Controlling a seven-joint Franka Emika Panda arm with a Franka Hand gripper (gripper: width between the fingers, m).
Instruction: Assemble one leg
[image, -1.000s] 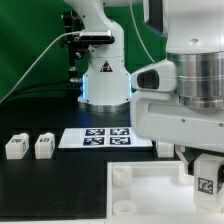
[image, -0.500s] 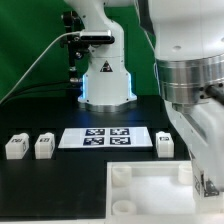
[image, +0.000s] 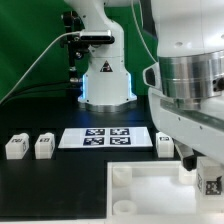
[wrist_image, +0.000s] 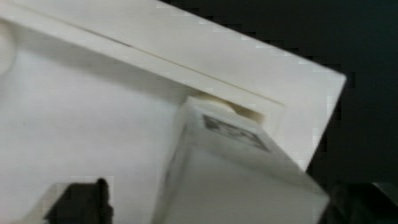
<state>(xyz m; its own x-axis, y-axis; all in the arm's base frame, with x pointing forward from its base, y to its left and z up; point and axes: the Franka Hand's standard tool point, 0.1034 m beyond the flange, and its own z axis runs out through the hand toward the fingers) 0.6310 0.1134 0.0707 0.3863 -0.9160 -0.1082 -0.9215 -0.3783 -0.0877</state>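
Note:
My gripper is open around a leg, a small white block with a black-and-white tag, which stands upright at the near corner of the white tray on the exterior view's right. In the wrist view the leg stands between my dark fingers, with its far end at the tray's corner socket. I cannot tell if it is seated in the socket. My gripper shows only in part. Three more legs lie on the black table.
The marker board lies flat between the loose legs, behind the tray. The robot base stands at the back, with cables at its left. My arm's bulk fills the exterior view's right side.
My wrist has turned in place over the tray's right corner. The leg between my fingers stays at about the same spot there. The loose legs have not moved.

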